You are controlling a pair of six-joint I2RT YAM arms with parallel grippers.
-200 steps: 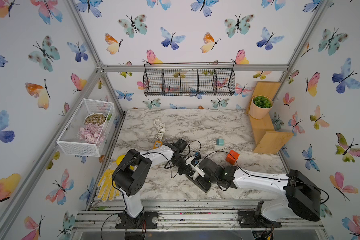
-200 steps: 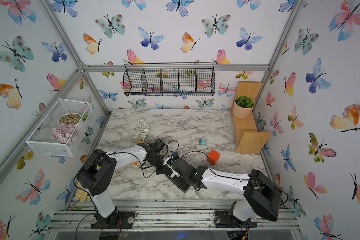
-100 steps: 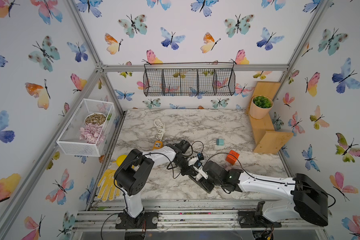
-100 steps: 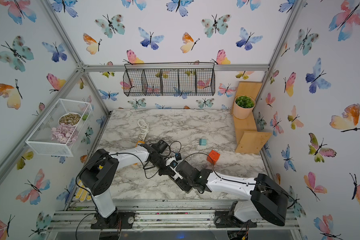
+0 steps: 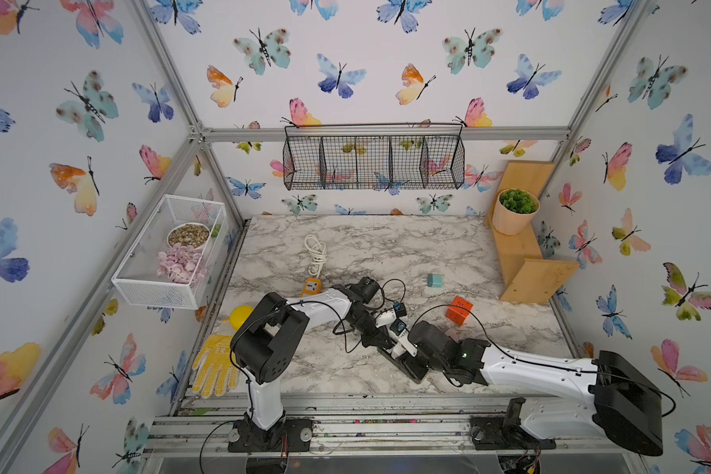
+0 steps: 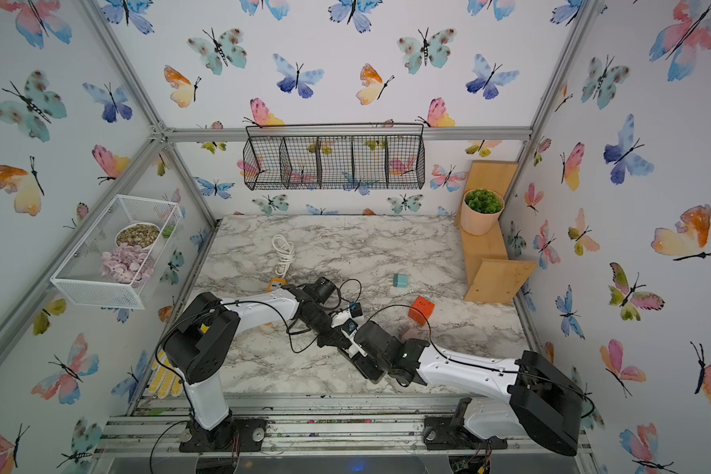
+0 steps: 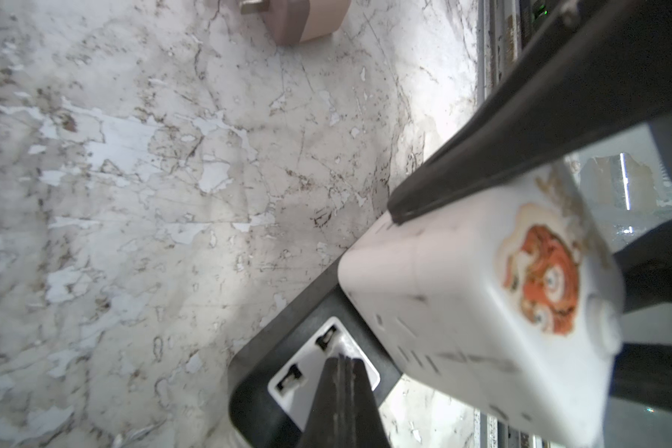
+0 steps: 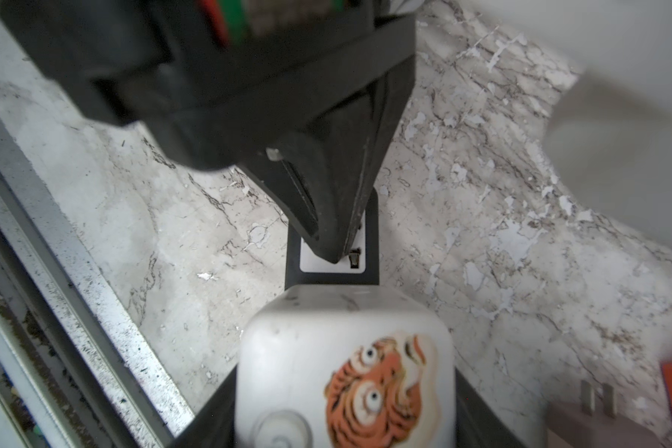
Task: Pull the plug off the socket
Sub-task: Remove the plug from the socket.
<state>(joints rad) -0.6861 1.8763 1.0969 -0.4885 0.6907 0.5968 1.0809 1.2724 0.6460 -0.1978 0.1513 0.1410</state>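
A white plug with a tiger sticker stands on a black socket strip near the table's front edge. My right gripper is shut on the plug, one black finger on each side of it. In the left wrist view the plug rests against the strip; its prongs are hidden. My left gripper is shut, its tip pressed on the strip's white outlet face. In both top views the two grippers meet over the strip.
An orange cube and a teal cube lie to the right. A coiled white cable lies behind, a yellow glove at the front left. A tan adapter lies near the strip. The metal front rail is close.
Both arms and the strip have shifted slightly to the right; the right arm's elbow swung right and forward. Both grippers keep the same state.
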